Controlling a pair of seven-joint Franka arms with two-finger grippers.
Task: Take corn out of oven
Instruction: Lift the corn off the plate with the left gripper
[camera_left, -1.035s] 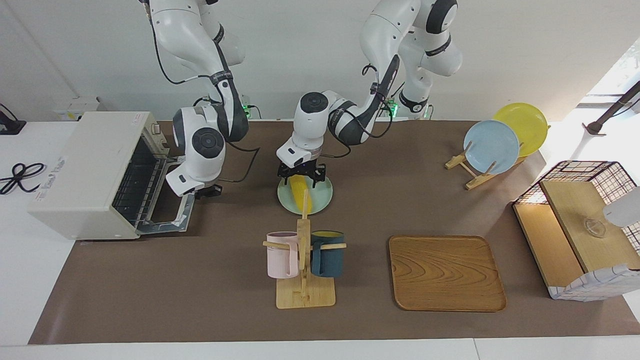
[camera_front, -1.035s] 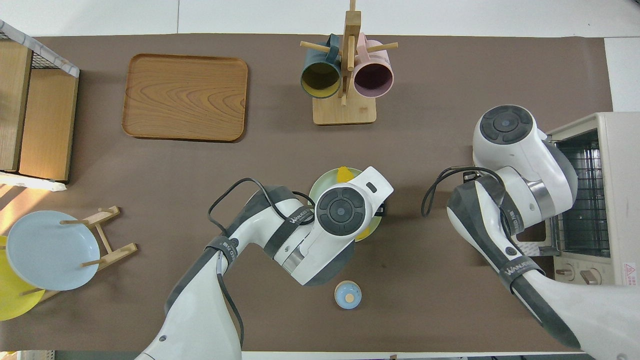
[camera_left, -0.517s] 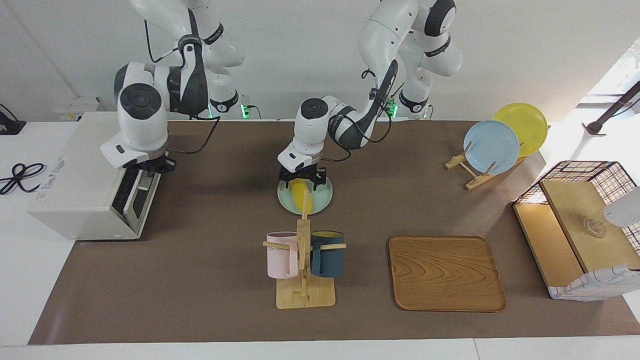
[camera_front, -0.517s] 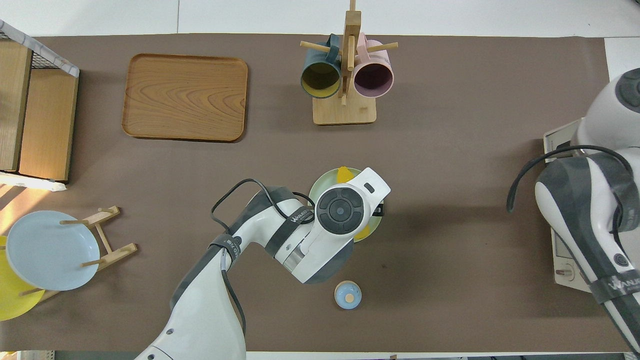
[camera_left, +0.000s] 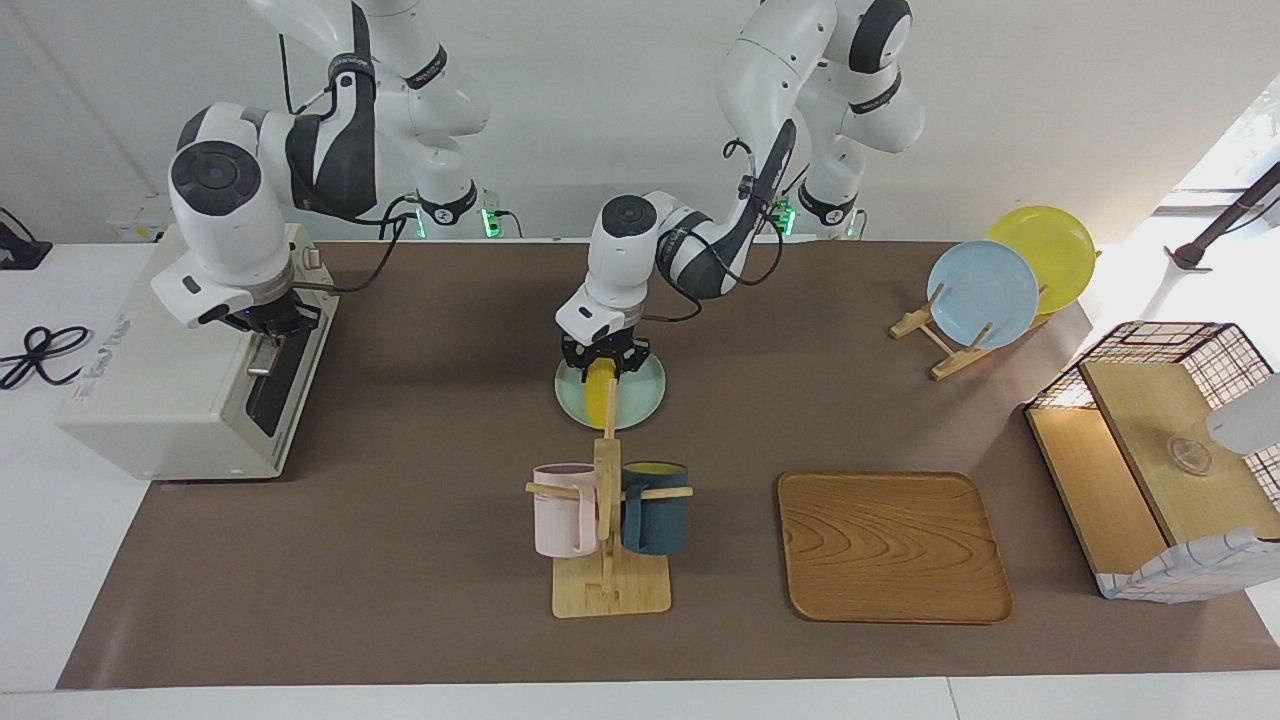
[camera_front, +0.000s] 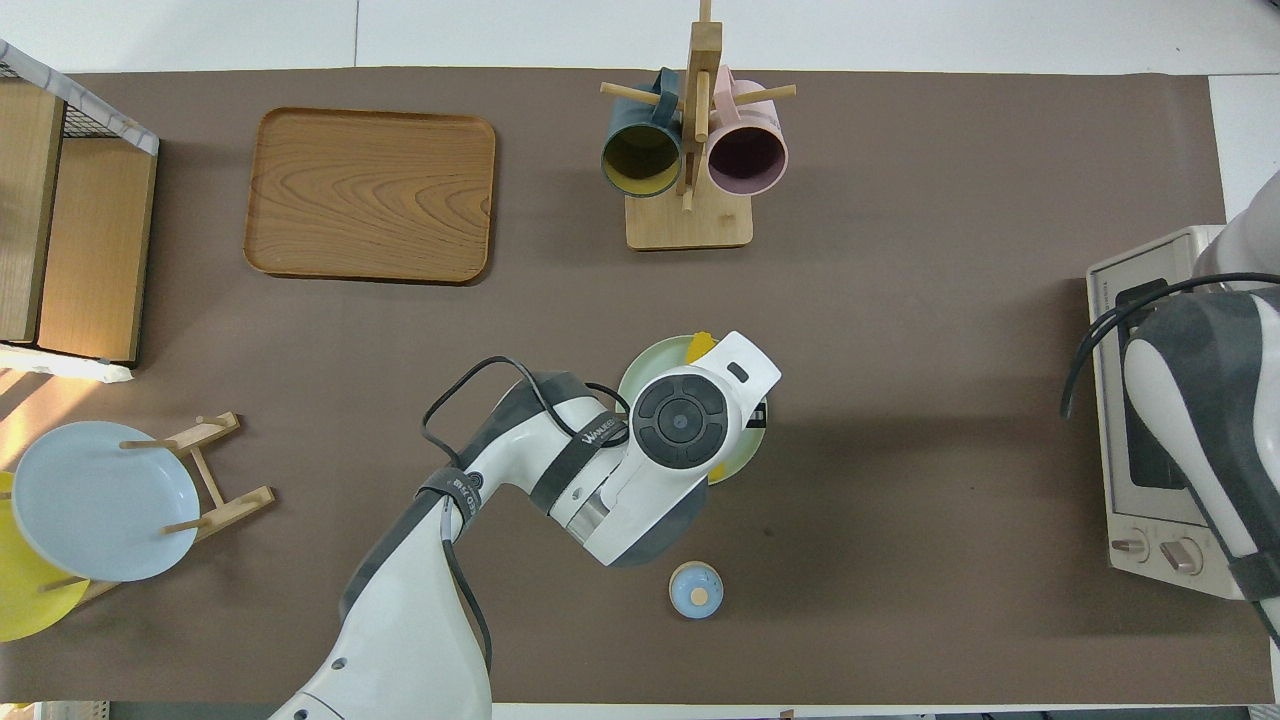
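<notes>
The yellow corn lies on a pale green plate mid-table, outside the oven; its tip shows in the overhead view. My left gripper is down at the middle of the corn, with its fingers closed around it. The cream-white oven stands at the right arm's end of the table with its door shut. My right gripper is at the top edge of the oven door. In the overhead view both hands are hidden under their arms, and the oven shows partly.
A mug rack with a pink and a dark blue mug stands farther from the robots than the plate. A wooden tray, a plate rack and a wire-and-wood basket box stand toward the left arm's end. A small blue round object sits near the robots.
My right arm swung the oven door up from open to shut and rose with it. My left gripper sank lower onto the corn, which turned slightly on the plate.
</notes>
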